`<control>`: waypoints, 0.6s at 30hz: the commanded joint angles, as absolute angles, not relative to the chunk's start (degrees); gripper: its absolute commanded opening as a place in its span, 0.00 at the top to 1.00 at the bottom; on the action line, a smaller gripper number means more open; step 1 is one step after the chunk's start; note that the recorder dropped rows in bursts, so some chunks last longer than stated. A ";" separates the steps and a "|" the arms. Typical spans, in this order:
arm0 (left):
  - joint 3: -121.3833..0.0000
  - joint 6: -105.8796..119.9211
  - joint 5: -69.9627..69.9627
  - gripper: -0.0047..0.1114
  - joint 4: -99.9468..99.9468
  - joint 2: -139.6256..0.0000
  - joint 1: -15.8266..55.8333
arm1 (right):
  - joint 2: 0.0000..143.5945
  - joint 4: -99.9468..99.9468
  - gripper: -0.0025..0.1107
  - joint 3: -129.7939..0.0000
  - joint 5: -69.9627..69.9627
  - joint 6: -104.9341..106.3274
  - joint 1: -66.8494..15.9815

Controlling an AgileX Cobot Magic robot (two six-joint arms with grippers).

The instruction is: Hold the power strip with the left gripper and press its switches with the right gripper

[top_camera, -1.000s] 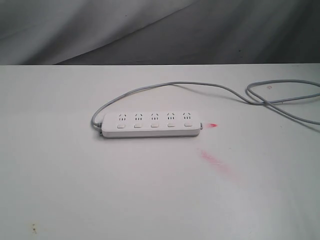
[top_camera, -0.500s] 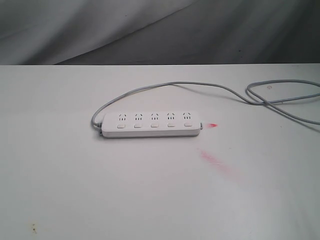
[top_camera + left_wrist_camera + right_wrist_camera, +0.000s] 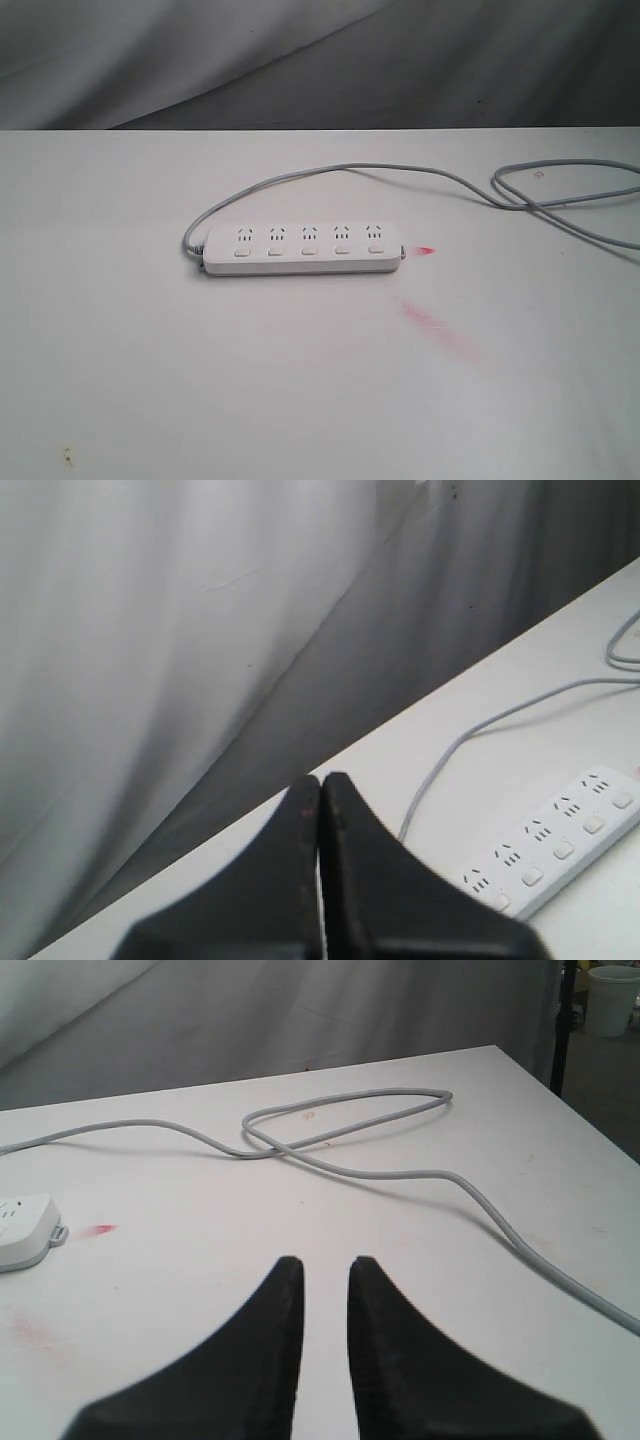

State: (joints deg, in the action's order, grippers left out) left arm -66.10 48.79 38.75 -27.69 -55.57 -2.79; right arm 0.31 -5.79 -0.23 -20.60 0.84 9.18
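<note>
The left gripper (image 3: 321,798), fingers pressed together and empty, hovers over the table, well apart from the power strip (image 3: 560,845). The right gripper (image 3: 322,1265), fingers drawn close on nothing, hovers over bare table (image 3: 200,1200) near the looping grey cord (image 3: 272,1148). In the exterior view the power strip lies flat mid-table, switches (image 3: 309,250) along its near side, with open surface all round.
</note>
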 commanded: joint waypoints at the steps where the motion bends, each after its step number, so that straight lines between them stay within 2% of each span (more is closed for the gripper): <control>1: -66.33 65.87 42.80 0.96 -47.21 -59.98 -11.31 | 0.00 -5.50 0.84 0.00 -20.19 0.78 9.30; 6: -66.33 82.09 52.08 0.96 -62.35 -66.03 -23.96 | 0.00 -5.50 0.84 0.00 -20.19 0.78 9.30; 9: -66.33 89.35 59.02 0.96 -67.66 -70.03 -28.42 | 0.00 -5.50 0.84 0.00 -20.19 0.78 9.30; 13: -66.33 99.20 69.71 0.96 -73.59 -76.31 -31.00 | 0.00 -5.50 0.84 0.00 -20.19 0.78 9.30; 18: -66.33 106.72 69.96 0.96 -76.02 -82.09 -31.11 | 0.00 -5.50 0.84 0.00 -20.19 0.78 9.30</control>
